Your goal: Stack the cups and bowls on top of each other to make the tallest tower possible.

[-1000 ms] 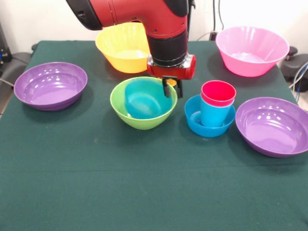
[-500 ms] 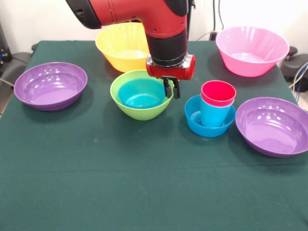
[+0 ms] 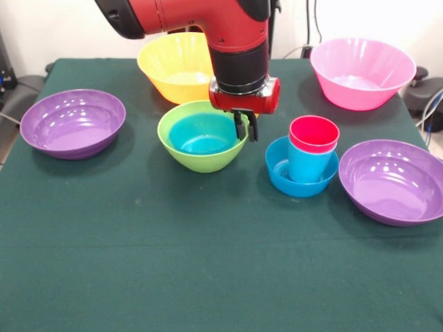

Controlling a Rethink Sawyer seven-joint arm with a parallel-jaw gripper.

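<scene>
My gripper is shut on the right rim of the lime green bowl, which holds a small blue bowl nested inside and sits level. To its right stands the tower: a small blue bowl with a blue cup in it and a red cup nested on top. The gripper is a short way left of the red cup, apart from it.
Two wide purple bowls lie on the green cloth, one at the left and one at the right. A large orange-yellow bowl stands behind the arm and a large pink bowl at the back right.
The green bowl with the blue bowl inside went from tilted and lower in the picture to level and higher, carried by its rim. The gripper stayed at about the same height.
</scene>
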